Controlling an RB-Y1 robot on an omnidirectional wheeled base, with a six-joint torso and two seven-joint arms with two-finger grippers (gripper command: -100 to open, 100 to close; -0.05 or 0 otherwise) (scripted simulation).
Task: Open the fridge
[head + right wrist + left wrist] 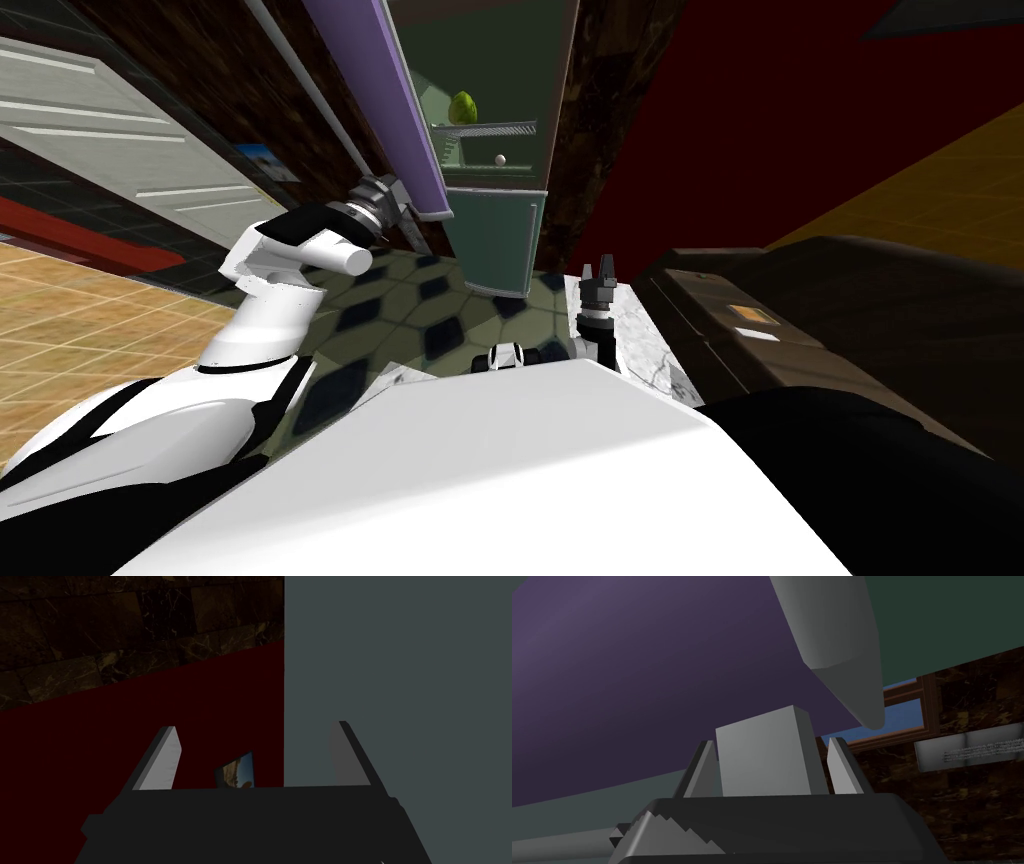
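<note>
The left gripper (772,743) clamps the grey handle (832,631) at its end on the open purple fridge door (637,676); pulling wider could slip it off. The right gripper (255,728) stands wide.

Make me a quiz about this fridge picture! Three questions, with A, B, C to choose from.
1. Where is the green thing?
A) on the floor
B) on a shelf in the fridge
C) on the robot's arm

2. What colour is the fridge door?
A) purple
B) yellow
C) white

3. What is the left gripper doing?
A) hanging open
B) holding a cup
C) gripping the door handle

Answers: 1 B, it sits on the shelf; 2 A, the open door is purple; 3 C, its fingers press the handle's sides.
</note>
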